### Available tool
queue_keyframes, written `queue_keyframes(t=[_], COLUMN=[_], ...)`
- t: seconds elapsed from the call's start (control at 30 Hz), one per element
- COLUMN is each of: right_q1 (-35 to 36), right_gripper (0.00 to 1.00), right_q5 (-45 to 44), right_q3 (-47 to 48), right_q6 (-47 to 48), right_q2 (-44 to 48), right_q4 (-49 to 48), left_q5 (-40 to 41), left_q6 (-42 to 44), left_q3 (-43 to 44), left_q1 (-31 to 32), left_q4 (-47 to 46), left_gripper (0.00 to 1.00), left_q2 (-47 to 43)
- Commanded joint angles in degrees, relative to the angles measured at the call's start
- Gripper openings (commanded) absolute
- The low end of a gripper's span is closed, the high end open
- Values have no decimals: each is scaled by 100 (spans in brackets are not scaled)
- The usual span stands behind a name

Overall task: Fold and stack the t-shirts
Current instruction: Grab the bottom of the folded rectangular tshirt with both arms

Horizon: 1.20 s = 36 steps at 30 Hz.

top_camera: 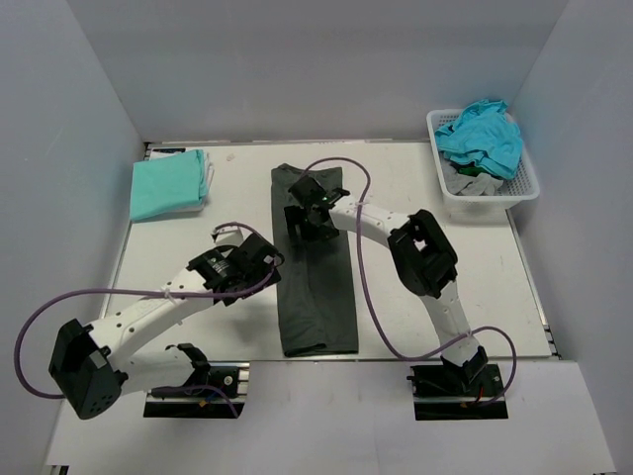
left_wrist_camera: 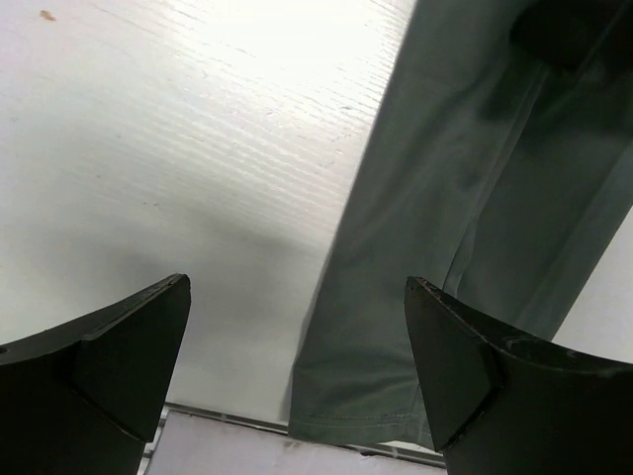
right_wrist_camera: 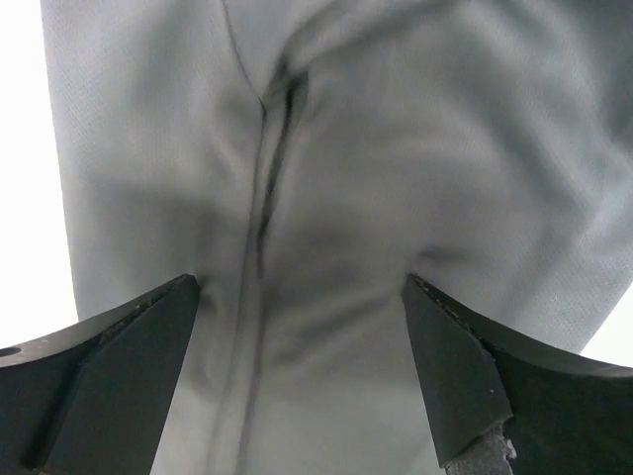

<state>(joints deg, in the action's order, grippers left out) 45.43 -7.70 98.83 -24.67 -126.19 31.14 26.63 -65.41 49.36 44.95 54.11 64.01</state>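
- In the top external view, a dark charcoal-grey cloth t-shirt [top_camera: 315, 287], already folded into a long narrow strip, is being shown lying down the middle of the white bench [top_camera: 445, 287], from near the far edge to the near edge.
- A folded mint-green t-shirt [top_camera: 168, 185] is being kept at the far-left corner. A teal t-shirt [top_camera: 482, 134] and a grey t-shirt [top_camera: 473, 180] are being held in a white plastic lattice basket [top_camera: 492, 208] at the far-right corner.
- The right gripper [top_camera: 302, 213] is being held over the strip's far half, and the left gripper [top_camera: 269, 260] just beside its left edge.
- In the left wrist view, the left gripper [left_wrist_camera: 297, 285] is being seen with jaws spread wide and nothing between them. Bare bench [left_wrist_camera: 178, 148] and the strip's left border and near hem [left_wrist_camera: 445, 198] are lying beneath.
- In the right wrist view, the right gripper [right_wrist_camera: 302, 282] is likewise being held wide open and empty, close above creased grey cloth [right_wrist_camera: 396, 148]. Whether contact is being made cannot be told.
- Risk, as judged: only the top layer could be pinched, so the lengthwise folds would be pulled open. Uneven lifting by the two arms could also skew the strip.
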Motion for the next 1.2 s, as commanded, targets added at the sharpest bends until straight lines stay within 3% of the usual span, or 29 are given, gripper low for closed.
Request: queue_keyframes(t=[0.0,0.2,0.23,0.27,0.3,0.33,0.43,0.67,0.83,0.87,0.9,0.97,1.0,1.17], right_q1=[-78,-350,-351,-385,-438,-473,-447,-456,-535,-579,-596,-667,-684,-720], right_gripper=[90,90,77,72,85,90,90,90,90,90,90,90,90,90], right_q5=[-397,-784,-803,-803,-707,-576,-259,454,718,692,630,691,717,1463], right_q3=[286,1612,1927,2365,2604,2989,2854,1371,-1245,-1539,-2368,-2928,-3687,-5177], right_q6=[-363,-425,-321,-328,-294,-250,-109,67,-12,-29,-90,-74,40,-64], right_q2=[-573,-1661,-1881,-2013,-2215,-2304,-1840,293,1973,2672,2879,3661,4002,5145], right_q4=[164,709,779,867,972,1069,711,-238,-1231,-1259,-1242,-1241,-1241,-1110], left_q5=[-351,-862,-862,-801,-800,-748,-940,-2011,-2610,-2680,-2750,-2751,-2751,-2690], left_q6=[379,924,924,985,1038,1091,1215,1837,2049,2049,2110,2189,2242,2436], left_q3=[-41,-41,-41,-41,-41,11,65,-366,-549,-612,-673,-674,-726,-665], left_q1=[-170,-294,-346,-346,-346,-346,-346,-197,84,84,171,251,330,506], left_q4=[-470,-788,-727,-674,-595,-594,-594,-1542,-2166,-2429,-2527,-2729,-2800,-2704], left_gripper=[99,99,99,99,99,99,99,99,95,95,94,91,90,74], left_q2=[164,226,226,226,165,165,165,436,850,850,937,1078,1192,1614])
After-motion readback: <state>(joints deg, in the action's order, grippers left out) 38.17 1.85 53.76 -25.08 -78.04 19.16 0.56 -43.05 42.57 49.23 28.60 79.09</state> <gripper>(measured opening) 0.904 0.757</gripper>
